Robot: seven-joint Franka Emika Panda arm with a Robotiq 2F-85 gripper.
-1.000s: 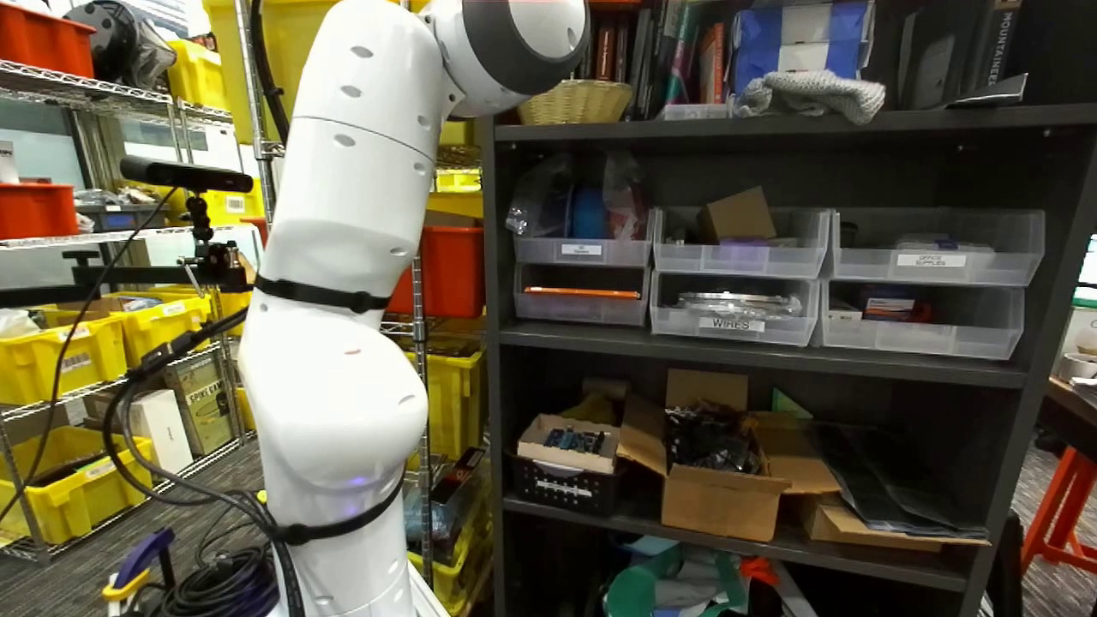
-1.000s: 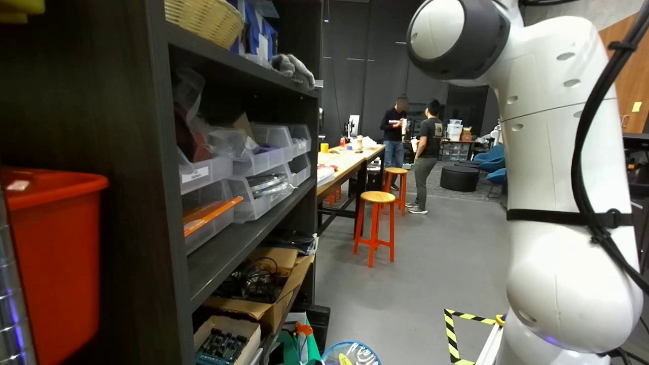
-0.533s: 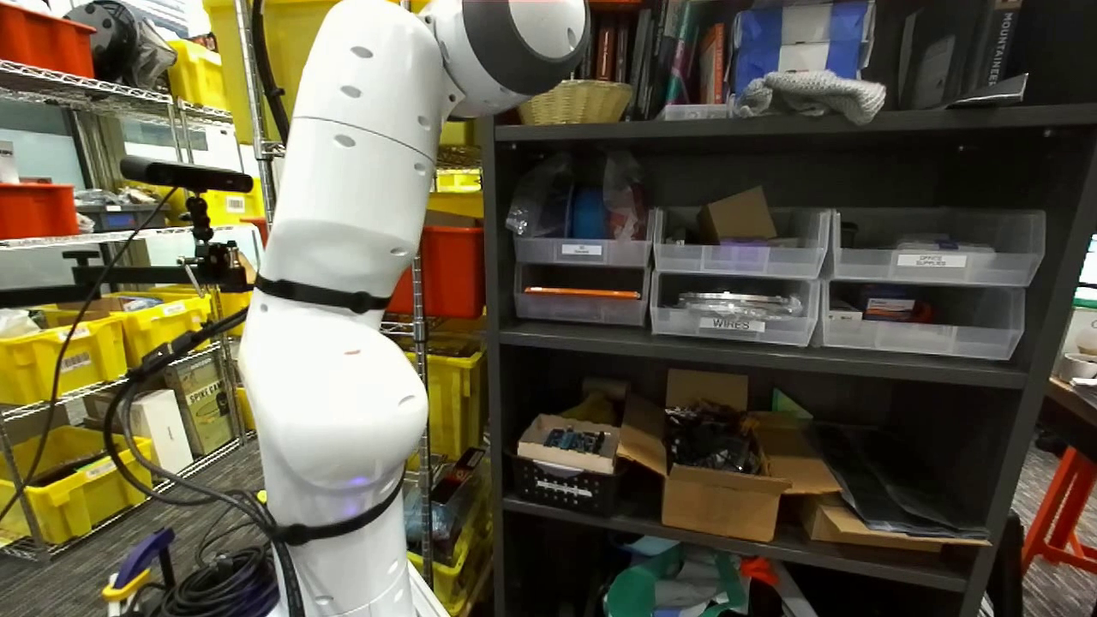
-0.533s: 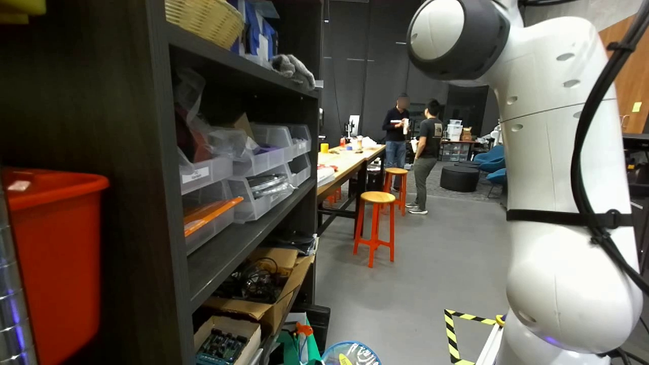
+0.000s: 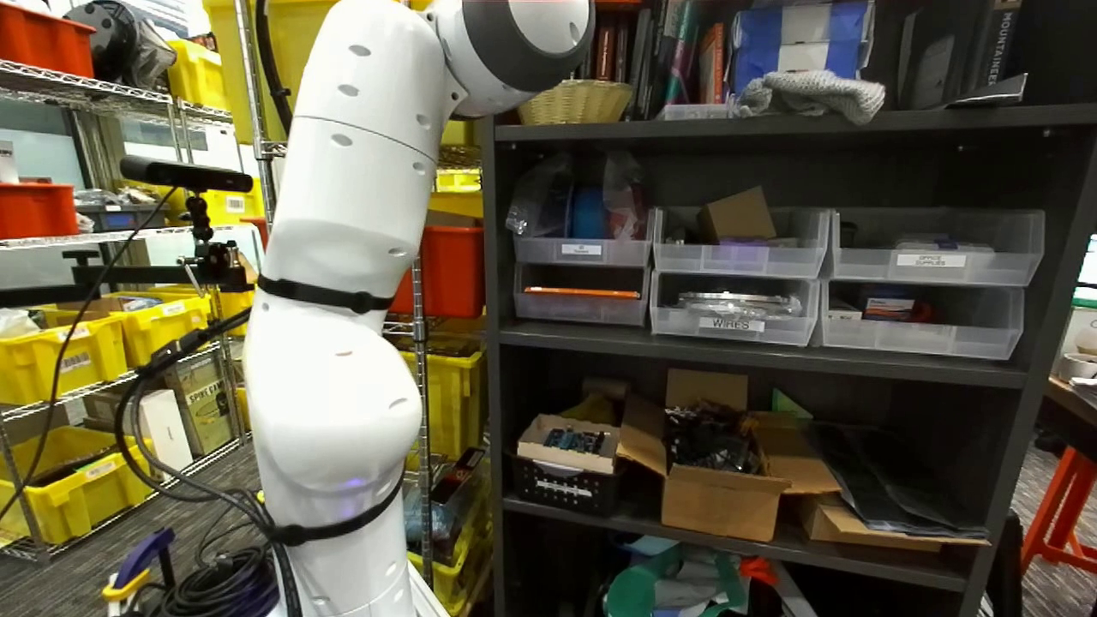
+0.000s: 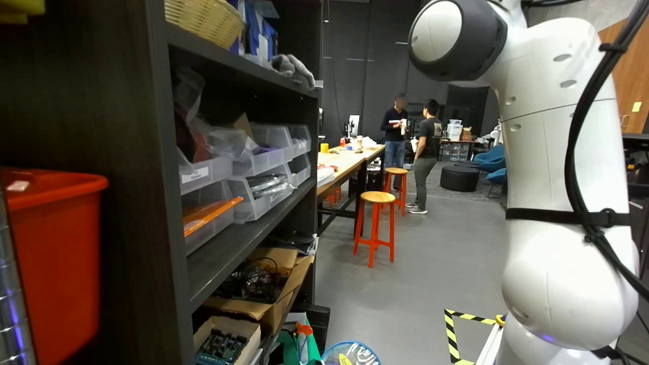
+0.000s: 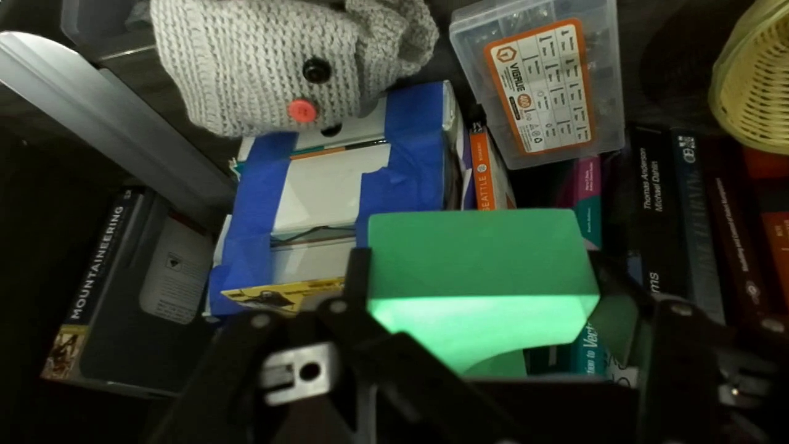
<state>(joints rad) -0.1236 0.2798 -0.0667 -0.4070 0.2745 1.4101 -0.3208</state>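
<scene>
Watching from here, I'd favour slow, level moves — the gripper (image 7: 481, 274) pinches the green block (image 7: 484, 259) by opposite sides, in front of the books (image 7: 656, 185) on the upper shelf (image 5: 754, 128) — to spare the knitted toy (image 7: 265, 68) at that shelf's front edge any bump.

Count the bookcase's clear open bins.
6, in an exterior view: upper left bin, upper middle bin, upper right bin, lower left bin, lower middle bin, lower right bin. Others may be hidden.
</scene>
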